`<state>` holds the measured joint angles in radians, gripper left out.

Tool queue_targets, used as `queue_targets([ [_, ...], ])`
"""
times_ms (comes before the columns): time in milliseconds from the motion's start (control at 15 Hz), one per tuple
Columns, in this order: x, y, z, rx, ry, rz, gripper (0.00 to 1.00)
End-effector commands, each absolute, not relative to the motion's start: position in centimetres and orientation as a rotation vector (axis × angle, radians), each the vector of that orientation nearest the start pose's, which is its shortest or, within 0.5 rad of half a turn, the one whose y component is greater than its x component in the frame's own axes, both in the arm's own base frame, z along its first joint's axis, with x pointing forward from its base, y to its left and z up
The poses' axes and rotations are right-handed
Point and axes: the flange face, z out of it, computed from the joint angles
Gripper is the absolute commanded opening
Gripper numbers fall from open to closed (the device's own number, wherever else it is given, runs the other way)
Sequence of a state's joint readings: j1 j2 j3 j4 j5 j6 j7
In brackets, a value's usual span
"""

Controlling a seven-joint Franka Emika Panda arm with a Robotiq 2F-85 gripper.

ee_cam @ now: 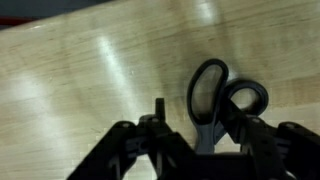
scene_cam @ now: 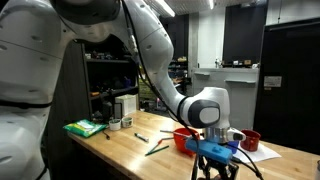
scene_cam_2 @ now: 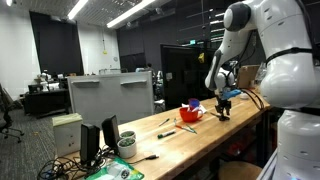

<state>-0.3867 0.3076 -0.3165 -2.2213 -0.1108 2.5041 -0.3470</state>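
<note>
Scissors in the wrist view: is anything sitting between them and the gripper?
Nothing visible does. The black-handled scissors lie on the wooden table, right between the spread jaws of the gripper, with no other object in between.

Wrist view: the scissors [ee_cam: 224,98] hide their blades behind the end effector [ee_cam: 203,142], itself cropped by the bottom edge.

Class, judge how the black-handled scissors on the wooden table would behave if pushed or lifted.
The scissors lie flat, so they would probably slide rather than roll. The glossy wooden table suggests little friction. Their looped handles look rigid, likely easy to hook yet apt to pivot.
</note>
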Motion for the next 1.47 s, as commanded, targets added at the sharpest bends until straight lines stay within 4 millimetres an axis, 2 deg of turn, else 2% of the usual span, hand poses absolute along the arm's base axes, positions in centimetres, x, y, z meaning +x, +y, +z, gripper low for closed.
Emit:
queue_targets([
  [0,41.6,-35.3,24.8,-3.220,0.403,0.124,0.61],
  [67,42.0,-35.4,24.2,-3.234,0.412,0.141,0.87],
  [133,42.0,-35.4,24.2,-3.234,0.413,0.141,0.63],
  [400,42.0,-35.4,24.1,-3.234,0.412,0.145,0.86],
  [600,42.0,-35.4,24.1,-3.234,0.412,0.145,0.87],
  [667,42.0,-35.4,24.1,-3.234,0.412,0.145,0.97],
  [800,42.0,-35.4,24.0,-3.234,0.410,0.146,1.00],
  [1067,41.9,-35.3,24.1,-3.232,0.423,0.148,1.00],
  [1400,41.8,-34.9,23.8,-3.227,0.542,0.138,1.00],
])
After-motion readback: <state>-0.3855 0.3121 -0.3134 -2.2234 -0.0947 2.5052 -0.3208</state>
